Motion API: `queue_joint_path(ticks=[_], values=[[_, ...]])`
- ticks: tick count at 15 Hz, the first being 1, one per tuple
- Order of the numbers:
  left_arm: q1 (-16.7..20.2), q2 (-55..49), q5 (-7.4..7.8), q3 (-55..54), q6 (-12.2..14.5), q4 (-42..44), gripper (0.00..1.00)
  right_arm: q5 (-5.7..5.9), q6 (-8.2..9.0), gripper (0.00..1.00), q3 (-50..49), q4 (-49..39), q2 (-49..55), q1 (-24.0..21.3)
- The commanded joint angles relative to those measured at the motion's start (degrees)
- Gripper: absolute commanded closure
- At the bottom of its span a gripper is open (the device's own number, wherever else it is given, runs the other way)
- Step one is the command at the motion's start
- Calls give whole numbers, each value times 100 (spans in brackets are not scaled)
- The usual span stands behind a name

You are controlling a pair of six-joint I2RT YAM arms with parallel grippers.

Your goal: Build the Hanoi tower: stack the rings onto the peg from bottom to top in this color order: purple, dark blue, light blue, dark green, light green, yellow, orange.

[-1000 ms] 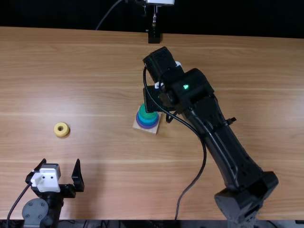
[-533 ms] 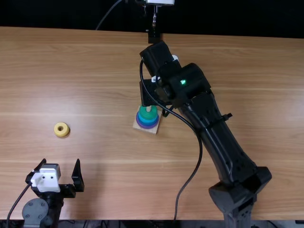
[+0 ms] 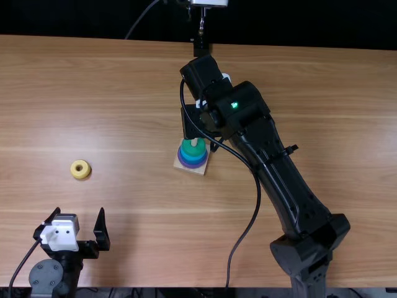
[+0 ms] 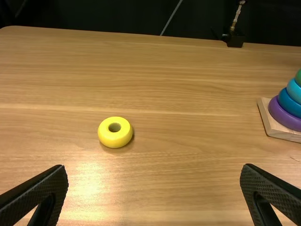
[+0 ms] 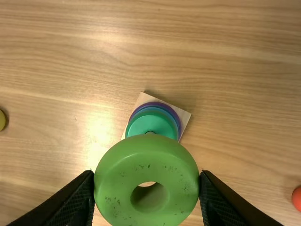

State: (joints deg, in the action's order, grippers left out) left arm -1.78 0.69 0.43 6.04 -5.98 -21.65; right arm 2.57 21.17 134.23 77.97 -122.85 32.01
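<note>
The right gripper (image 3: 192,121), just above centre of the top view, grasps the light green ring (image 5: 146,160) between its fingers, near the peg (image 3: 194,143), which bears the dark green ring (image 3: 193,151) uppermost. The yellow ring (image 3: 80,176) lies centre left; the left gripper (image 3: 79,211), lower left, stands wide apart and empty. The right wrist view includes an orange piece (image 5: 297,198) on the table (image 5: 235,108).

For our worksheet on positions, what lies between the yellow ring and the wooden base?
Bare tabletop separates the yellow ring from the wooden base, as the left wrist and top views show.
</note>
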Motion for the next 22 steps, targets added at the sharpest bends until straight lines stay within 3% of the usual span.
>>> queue_joint_path(ticks=[1, 11, 12, 13, 14, 15, 22], values=[[2, -69, 21, -604, 70, -472, 0, 7, 45, 100, 156, -8, -143, 86], [2, -69, 21, -604, 70, -472, 0, 7, 45, 100, 156, -8, -336, 192], [2, -69, 21, -604, 70, -472, 0, 7, 45, 91, 156, -18, -336, 183], [2, -69, 21, -604, 70, -472, 0, 7, 56, 63, 147, -18, -336, 183], [2, -69, 21, -604, 70, -472, 0, 7, 45, 21, 129, 3, -336, 183], [2, -69, 21, -604, 70, -472, 0, 7, 45, 0, 77, 3, -336, 183], [2, -69, 21, -604, 70, -472, 0, 49, 24, 0, 15, -219, -249, 130]])
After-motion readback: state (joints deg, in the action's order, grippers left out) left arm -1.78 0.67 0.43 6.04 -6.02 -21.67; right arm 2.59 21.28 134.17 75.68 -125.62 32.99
